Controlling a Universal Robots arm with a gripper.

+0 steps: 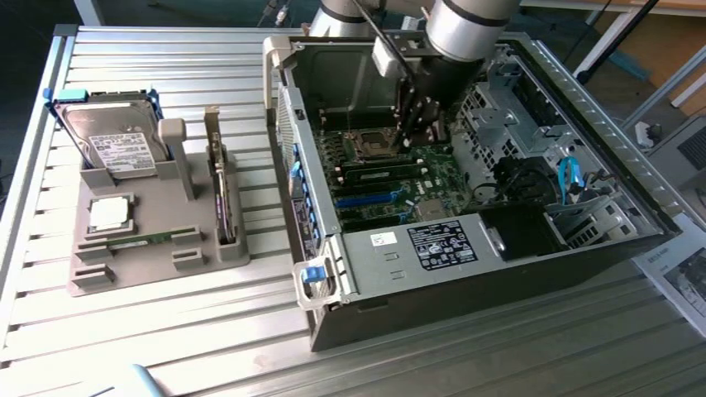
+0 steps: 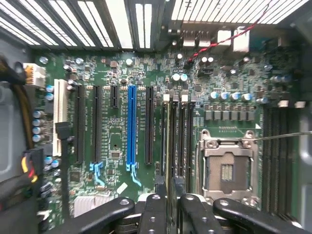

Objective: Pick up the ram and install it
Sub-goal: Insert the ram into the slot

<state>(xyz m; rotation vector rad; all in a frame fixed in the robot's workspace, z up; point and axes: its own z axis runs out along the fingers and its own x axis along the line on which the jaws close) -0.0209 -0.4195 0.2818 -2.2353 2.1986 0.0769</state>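
Reaching down into the open black computer case [image 1: 497, 294], the black two-fingered gripper [image 2: 168, 189] has its jaws closed on what seems to be the thin green ram stick [image 2: 168, 175], edge-on above the dark memory slots [image 2: 180, 136]. The case sits on a ribbed grey metal table [image 1: 165, 347]. A grey moulded tray [image 1: 121, 277] carries a second green stick [image 1: 138, 241], a silver hard drive [image 1: 111, 145], a square silver chip [image 1: 108, 213] and a brownish card on edge [image 1: 226, 207].

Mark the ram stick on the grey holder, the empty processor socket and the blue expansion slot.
ram stick [image 1: 141, 241], exterior view, middle of the board
processor socket [image 2: 227, 170], wrist view, centre contact field
blue expansion slot [image 2: 131, 124], wrist view, mid-length
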